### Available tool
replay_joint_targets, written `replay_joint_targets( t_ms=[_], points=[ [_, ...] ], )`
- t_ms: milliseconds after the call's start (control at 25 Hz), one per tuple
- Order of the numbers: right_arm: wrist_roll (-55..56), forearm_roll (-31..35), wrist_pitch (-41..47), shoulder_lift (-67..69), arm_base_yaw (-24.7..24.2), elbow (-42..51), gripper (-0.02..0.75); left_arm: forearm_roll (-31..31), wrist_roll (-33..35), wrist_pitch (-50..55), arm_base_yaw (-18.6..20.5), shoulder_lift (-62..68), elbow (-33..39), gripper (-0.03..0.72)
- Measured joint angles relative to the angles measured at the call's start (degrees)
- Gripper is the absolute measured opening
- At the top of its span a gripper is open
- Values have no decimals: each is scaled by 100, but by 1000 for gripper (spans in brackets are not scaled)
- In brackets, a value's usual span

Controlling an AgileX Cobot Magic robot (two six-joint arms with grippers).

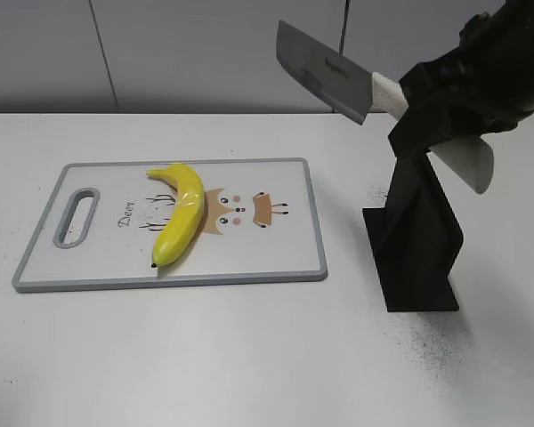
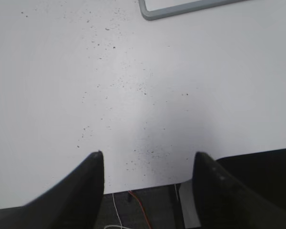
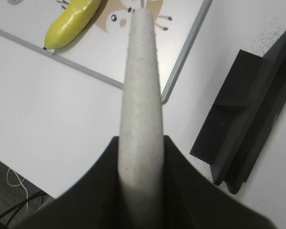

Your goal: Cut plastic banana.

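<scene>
While right hand (image 3: 140,167) clamps cleaver (image 1: 325,71) aloft, left hand (image 2: 148,176) open, empty; we risk banana (image 1: 180,213) rolling unpinned.

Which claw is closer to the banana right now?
Probably the right claw, holding the knife above the table beside the board. The left claw hovers over bare table off the board's corner.
</scene>
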Motion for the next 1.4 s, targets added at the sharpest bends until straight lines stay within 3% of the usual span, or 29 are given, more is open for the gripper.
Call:
replay_joint_targets(
  t_ms=[360,640,960,1400],
  points=[
    [1120,-914,-184,-406,0,126,159,214,0,-218,0,-1892,1029,552],
    [1824,-1454,-188,-599,0,550,159,209,0,-354,0,-3266,1362,552],
    [2553,-1677,-801,-888,0,1547,159,123,-20,-567,0,-4653,1444,552],
    [3222,-1937,-1434,-825,0,1943,159,108,-102,-560,0,-4816,1478,540]
  ],
)
